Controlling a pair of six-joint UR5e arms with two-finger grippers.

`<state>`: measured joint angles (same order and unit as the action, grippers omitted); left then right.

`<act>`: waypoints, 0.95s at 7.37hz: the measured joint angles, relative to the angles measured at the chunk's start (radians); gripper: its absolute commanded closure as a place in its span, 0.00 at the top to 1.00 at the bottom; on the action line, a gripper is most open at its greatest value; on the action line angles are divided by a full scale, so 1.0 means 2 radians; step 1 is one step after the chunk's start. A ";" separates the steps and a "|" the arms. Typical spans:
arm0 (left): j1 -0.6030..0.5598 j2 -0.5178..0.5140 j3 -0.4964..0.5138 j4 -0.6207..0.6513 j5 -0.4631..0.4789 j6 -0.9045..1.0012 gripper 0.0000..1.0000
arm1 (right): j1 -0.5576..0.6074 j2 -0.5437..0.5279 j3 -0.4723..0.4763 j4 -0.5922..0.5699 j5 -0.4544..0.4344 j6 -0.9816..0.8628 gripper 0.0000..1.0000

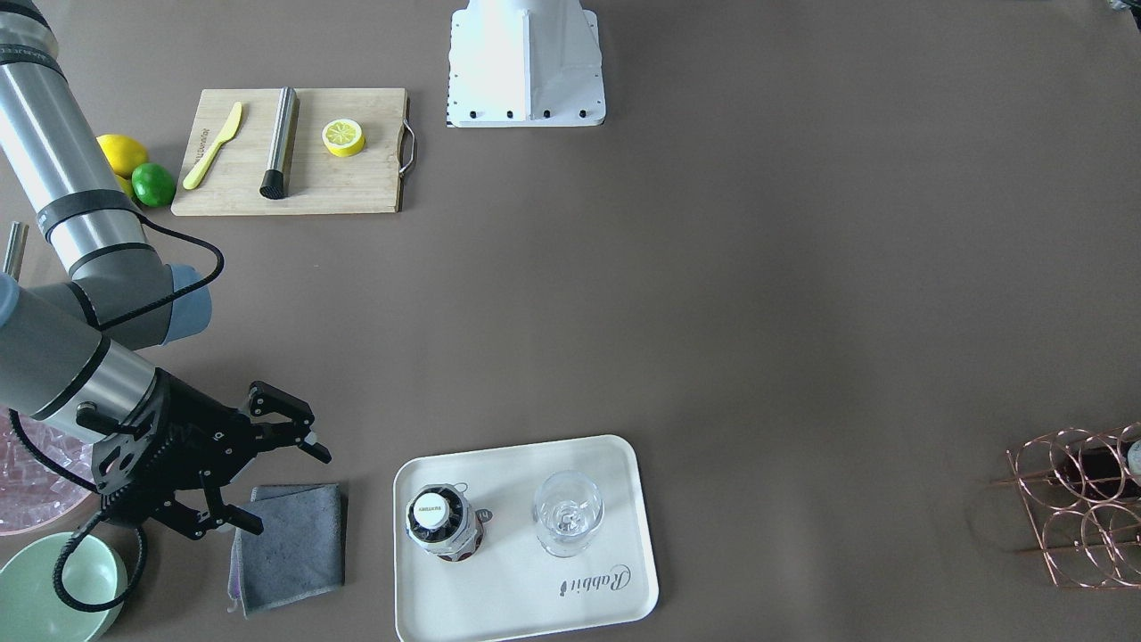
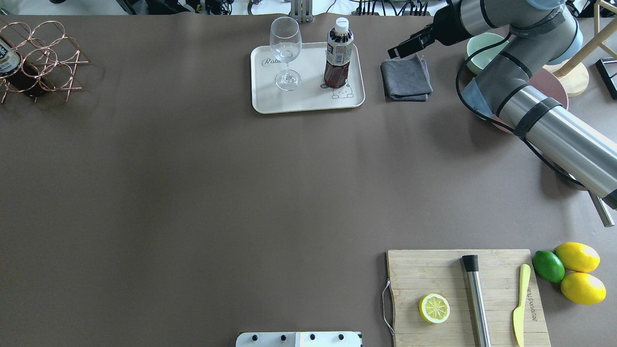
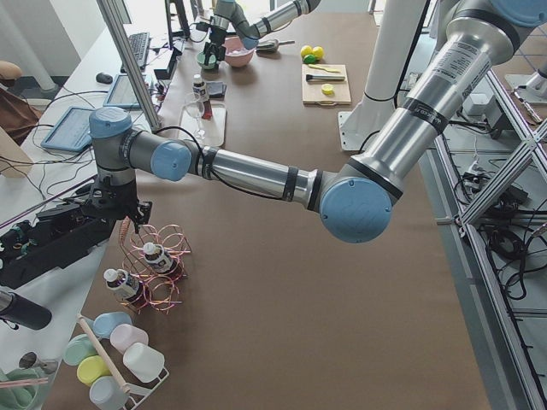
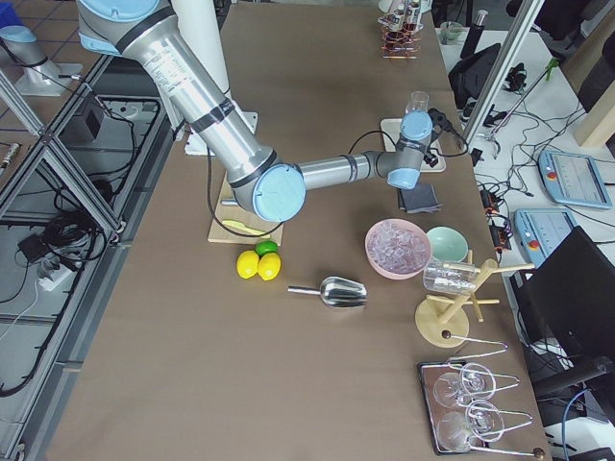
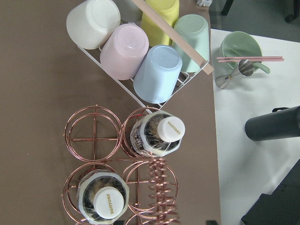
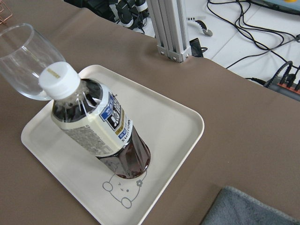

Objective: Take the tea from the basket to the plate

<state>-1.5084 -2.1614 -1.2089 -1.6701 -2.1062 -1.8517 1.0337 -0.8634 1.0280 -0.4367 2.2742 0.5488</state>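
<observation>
Right gripper point(image 1: 283, 486), nearest the lens: fingers spread wide and empty, above a grey cloth point(image 1: 294, 553) just beside the plate point(image 1: 526, 606). Left gripper point(image 3: 126, 219), over the basket point(image 3: 162, 286) at the table's left end: fingers partly open. Tea point(image 1: 443, 522): upright on the plate, near a stemmed glass point(image 1: 567, 513). Two further bottles point(image 5: 157, 136) stand in basket cells.

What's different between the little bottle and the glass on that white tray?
The tea holds dark red-brown drink; the glass is empty. The tea has a white cap and printed label; the glass is open-topped, plain, and stemmed. Both are clear and stand upright on the plate.
</observation>
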 measured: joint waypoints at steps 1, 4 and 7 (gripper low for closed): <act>-0.003 0.000 -0.002 0.000 -0.002 0.001 0.96 | 0.003 -0.004 0.018 -0.062 0.011 -0.007 1.00; -0.019 0.031 -0.063 0.026 -0.050 0.060 0.96 | 0.018 -0.040 0.086 -0.197 0.022 -0.095 1.00; -0.021 0.127 -0.197 0.102 -0.089 0.264 0.96 | 0.034 -0.074 0.121 -0.251 0.027 -0.157 1.00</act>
<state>-1.5503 -1.9075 -1.6027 -1.4657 -2.2849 -1.3229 1.1013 -1.0105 1.2702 -0.9385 2.3279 0.2344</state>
